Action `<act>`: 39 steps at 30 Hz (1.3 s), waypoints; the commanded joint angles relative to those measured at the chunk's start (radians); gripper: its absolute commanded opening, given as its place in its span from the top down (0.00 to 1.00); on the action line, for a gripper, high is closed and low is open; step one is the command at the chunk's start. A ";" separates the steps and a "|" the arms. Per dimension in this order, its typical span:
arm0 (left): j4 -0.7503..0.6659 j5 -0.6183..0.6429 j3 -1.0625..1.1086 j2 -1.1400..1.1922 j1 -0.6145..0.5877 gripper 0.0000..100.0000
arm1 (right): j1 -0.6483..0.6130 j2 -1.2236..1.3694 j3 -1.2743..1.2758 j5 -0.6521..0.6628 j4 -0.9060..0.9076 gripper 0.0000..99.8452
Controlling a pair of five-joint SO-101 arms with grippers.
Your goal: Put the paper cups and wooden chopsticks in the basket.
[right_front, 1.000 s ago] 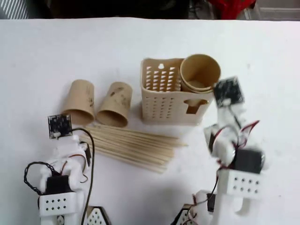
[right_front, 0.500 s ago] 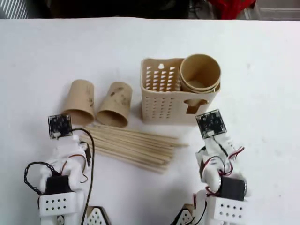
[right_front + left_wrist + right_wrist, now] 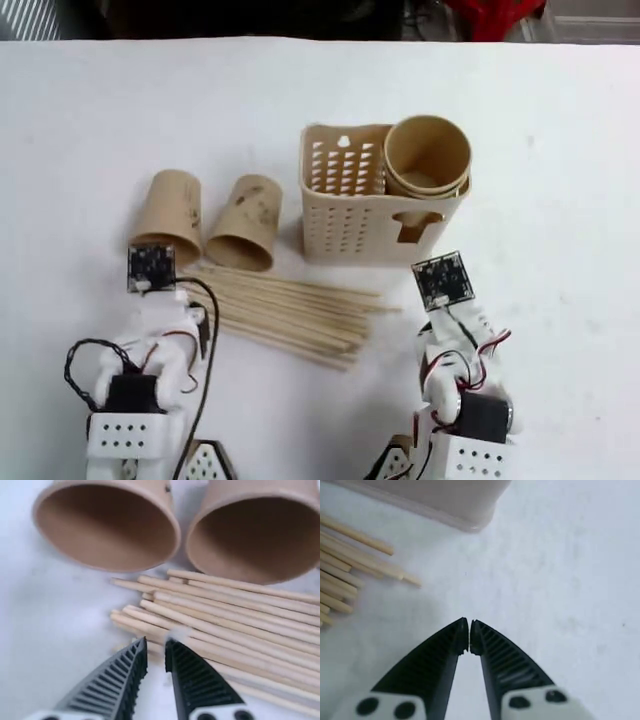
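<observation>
Just ahead of my left tool, which was parted by a narrow gap and held nothing, lay the near ends of the chopsticks. Their long axis ran across toward the right arm, in front of the basket. Two paper cups lay on their sides beyond. My right tool, pinched together and empty, hung over bare tabletop, so I judged the left arm nearer.

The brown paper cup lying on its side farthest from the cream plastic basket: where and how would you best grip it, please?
Probably its rim wall: the brown paper cup lies on its side, open mouth facing the left gripper. Come from that near side, one jaw inside, one outside.
</observation>
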 commanded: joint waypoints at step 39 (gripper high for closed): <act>-0.011 -1.128 -0.806 0.797 -0.338 0.79 | 0.007 -0.005 0.069 0.012 -0.039 0.98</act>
